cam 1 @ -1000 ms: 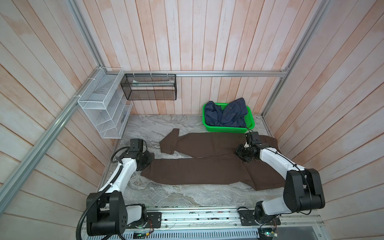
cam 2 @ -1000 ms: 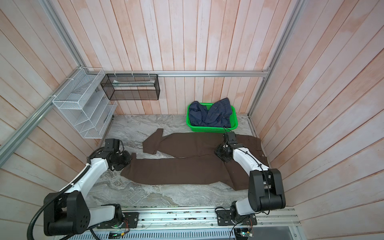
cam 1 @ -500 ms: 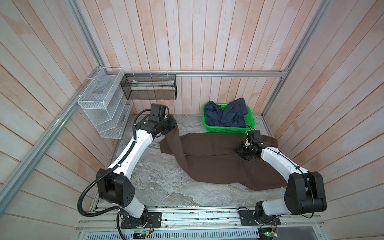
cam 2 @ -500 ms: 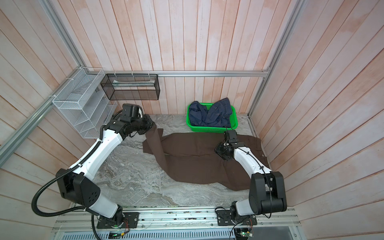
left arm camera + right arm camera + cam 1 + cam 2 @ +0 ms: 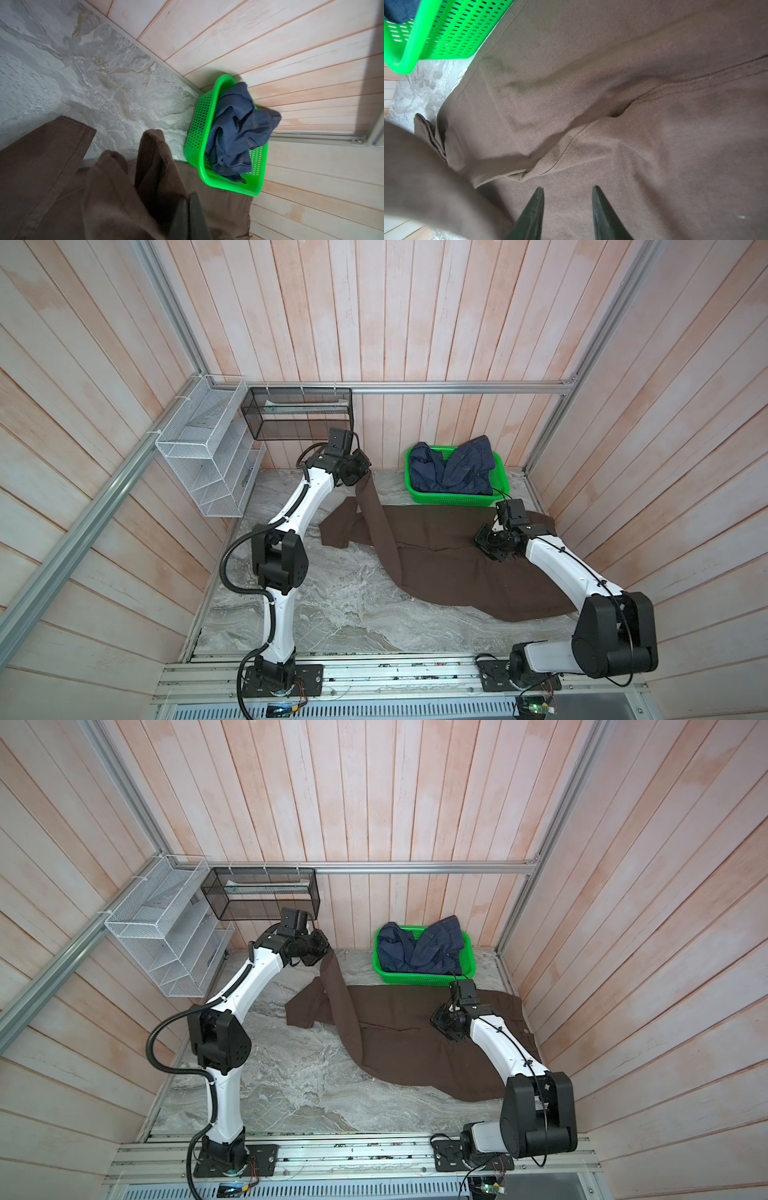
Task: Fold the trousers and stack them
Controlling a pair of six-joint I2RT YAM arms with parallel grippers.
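Left pincer (image 5: pixel 361 474), high near the back wall, is clamped on one leg end of the brown trousers (image 5: pixel 457 576). They lie across the right of the counter (image 5: pixel 332 614), beside a green basket (image 5: pixel 453 498). Right pincer (image 5: pixel 568 188), jaws partly apart and holding nothing, sits over their middle.

Light: bright, even and soft in both top views, with no glare.
Shadows: faint and soft-edged on the tabletop (image 5: pixel 345 614).
Colour cast: the basket (image 5: pixel 446 31) tints the trousers (image 5: pixel 612 83) just beside it green.
Blur: the trouser cloth nearest the left wrist lens is soft; the trouser fold nearest the right wrist lens is out of focus.
Distortion: the wall planks (image 5: pixel 291 52) bow toward the edges of the wrist views.
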